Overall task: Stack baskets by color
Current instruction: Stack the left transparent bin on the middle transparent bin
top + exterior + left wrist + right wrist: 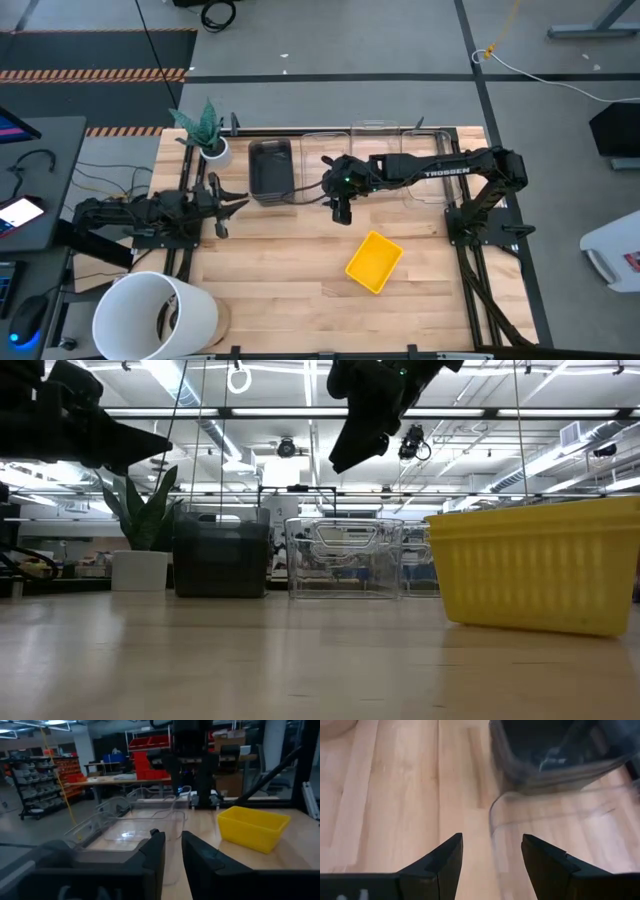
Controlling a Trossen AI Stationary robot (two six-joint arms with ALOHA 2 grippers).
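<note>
From above, the right gripper (343, 213) hung half open by the dark grey basket (270, 168) at the table's far edge; the yellow basket (374, 261) sat alone (bare wood around it). Wrist view: the left gripper (173, 851) stood narrow, empty.

Yellow basket (535, 565) near; grey basket (221, 558) behind.

Both arms are dark, near-black, built of blocky jointed links, and the right arm (440, 170) carries white "TROSSEN" lettering along its long link, with a small green light glowing near its wrist. Thin black cables run along the left arm (130, 212). Each end effector has two matte black fingers (445, 862) with angular, wedge-shaped tips.
</note>
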